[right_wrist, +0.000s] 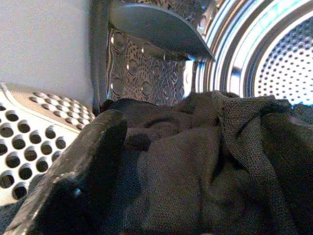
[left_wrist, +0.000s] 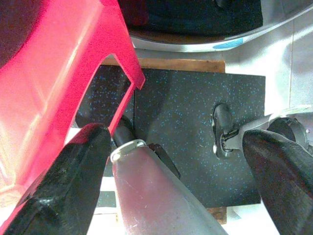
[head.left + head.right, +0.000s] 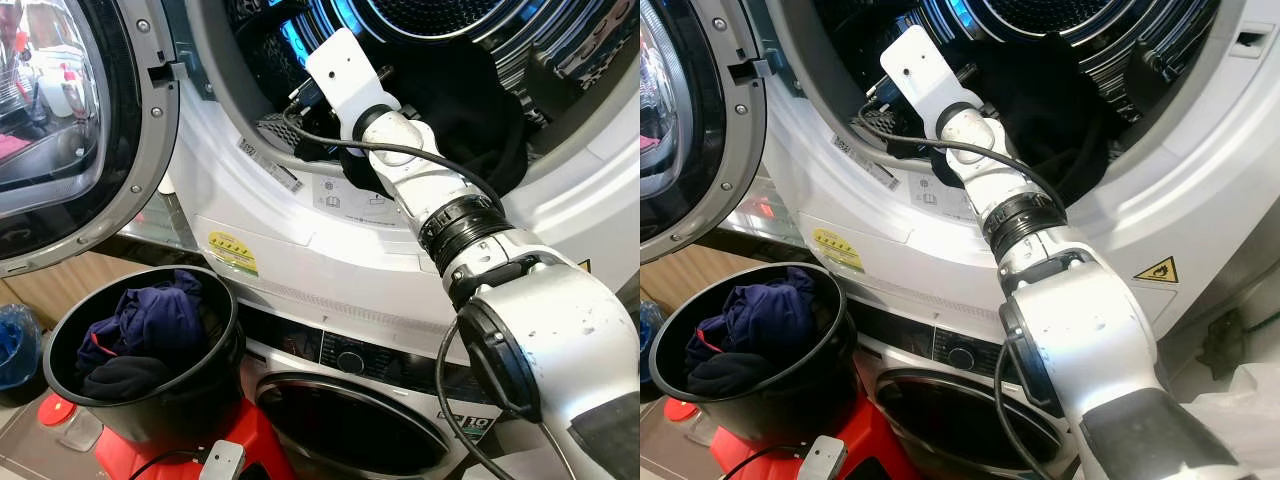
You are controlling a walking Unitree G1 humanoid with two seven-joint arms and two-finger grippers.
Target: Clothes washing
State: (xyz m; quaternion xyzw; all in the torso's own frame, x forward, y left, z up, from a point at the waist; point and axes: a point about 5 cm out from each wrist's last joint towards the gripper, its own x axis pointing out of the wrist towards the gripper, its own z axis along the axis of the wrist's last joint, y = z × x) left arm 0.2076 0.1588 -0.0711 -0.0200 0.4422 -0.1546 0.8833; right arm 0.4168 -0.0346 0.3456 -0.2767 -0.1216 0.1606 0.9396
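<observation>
My right arm (image 3: 440,205) reaches into the drum of the upper machine (image 3: 420,20), where a dark garment (image 3: 480,120) lies at the opening. Seen from the right wrist, my right gripper (image 1: 186,156) stands open against this dark knit cloth (image 1: 220,161). One finger (image 1: 73,181) shows, and the cloth covers the other. A black bucket (image 3: 52,345) with navy and dark clothes (image 3: 150,325) stands below on a red stool (image 3: 150,455). My left gripper (image 2: 173,181) hangs open over a dark floor mat (image 2: 186,107) beside the stool (image 2: 49,73).
The upper machine's round door (image 3: 80,130) stands open to the left, above the bucket. A second machine with a shut door (image 3: 350,420) sits underneath. A small white part with a cable (image 3: 222,460), in front of the stool, is the top of my left gripper. A blue object (image 3: 15,345) sits at far left.
</observation>
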